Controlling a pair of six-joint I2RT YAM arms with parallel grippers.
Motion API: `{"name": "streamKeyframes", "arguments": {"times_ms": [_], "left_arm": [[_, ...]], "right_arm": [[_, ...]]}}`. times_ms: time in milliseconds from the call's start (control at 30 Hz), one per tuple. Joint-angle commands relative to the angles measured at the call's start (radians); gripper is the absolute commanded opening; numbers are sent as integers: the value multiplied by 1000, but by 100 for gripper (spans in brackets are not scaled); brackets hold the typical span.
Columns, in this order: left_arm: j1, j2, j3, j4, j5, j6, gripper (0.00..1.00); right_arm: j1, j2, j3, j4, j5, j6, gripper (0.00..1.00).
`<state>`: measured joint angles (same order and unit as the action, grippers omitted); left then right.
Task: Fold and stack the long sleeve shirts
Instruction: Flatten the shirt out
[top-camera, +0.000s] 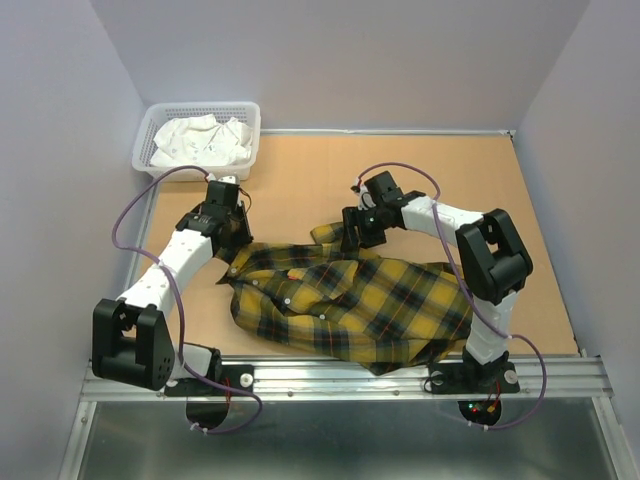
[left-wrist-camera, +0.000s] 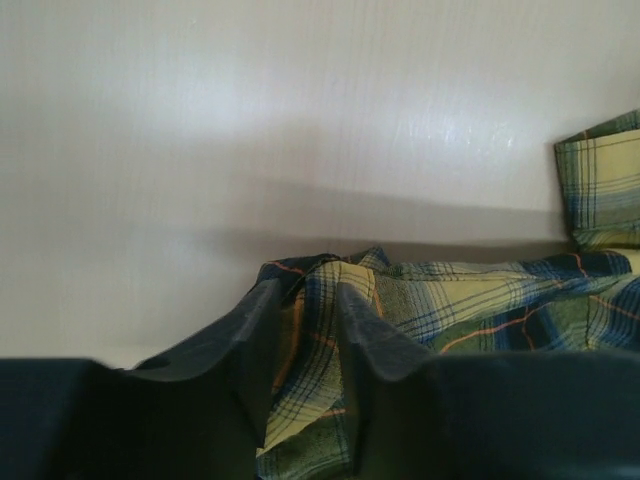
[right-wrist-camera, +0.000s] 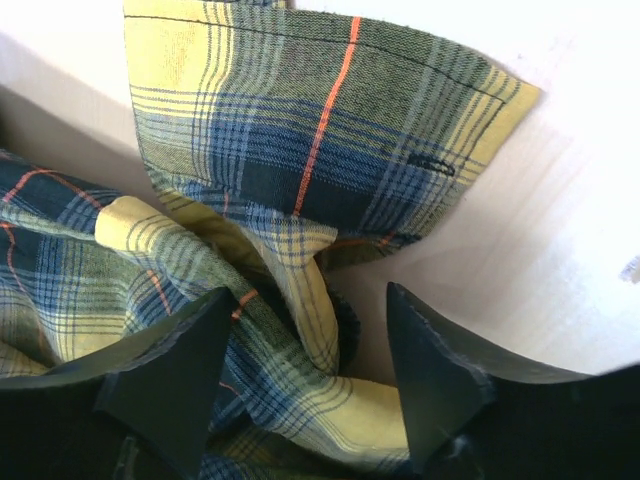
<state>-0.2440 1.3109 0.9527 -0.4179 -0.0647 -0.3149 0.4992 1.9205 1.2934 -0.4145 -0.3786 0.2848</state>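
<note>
While left fingers (left-wrist-camera: 225, 340) close over the plaid shirt (top-camera: 370, 300), right fingers (right-wrist-camera: 170, 370) spread over its cuff (right-wrist-camera: 330, 130), basket (top-camera: 141, 155) of white cloths (top-camera: 200, 140) behind.

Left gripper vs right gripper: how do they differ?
The left gripper is partly open, closing over the plaid shirt at its edge; the right gripper is open, straddling a bunched fold. The left gripper sits at the shirt's left end, the right gripper by the cuff. Only the right one is down at the fabric.

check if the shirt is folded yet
Not folded: the shirt lies loosely spread and rumpled on the table, bunched up along its far edge.
</note>
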Motion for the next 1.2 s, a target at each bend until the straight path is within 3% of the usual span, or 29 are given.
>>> {"name": "streamKeyframes", "arguments": {"times_ms": [0,67,200,233,300,333,400,600,833,1167], "left_arm": [[5,-19,-11,-16,-26,16,30],[5,-18,-9,-13,-30,17,29],[5,-1,-29,5,8,10,17],[5,4,-37,20,26,5,16],[5,10,-61,42,45,-4,4],[5,19,-68,60,57,-7,0],[5,34,-77,80,60,-12,0],[5,97,-66,192,124,-42,0],[11,185,124,309,148,-56,0],[89,111,365,473,115,-49,0]], "right_arm": [[10,5,70,48,-31,-4,66],[10,5,69,48,-29,-3,61],[10,11,67,51,-22,-10,51],[10,12,69,51,-20,-15,41],[10,14,75,51,-8,-21,26],[10,11,83,51,0,-27,12],[10,2,95,51,30,-42,1],[10,-34,228,49,205,-139,1],[10,-14,509,49,443,-324,1],[10,-77,699,69,546,-495,1]]}}
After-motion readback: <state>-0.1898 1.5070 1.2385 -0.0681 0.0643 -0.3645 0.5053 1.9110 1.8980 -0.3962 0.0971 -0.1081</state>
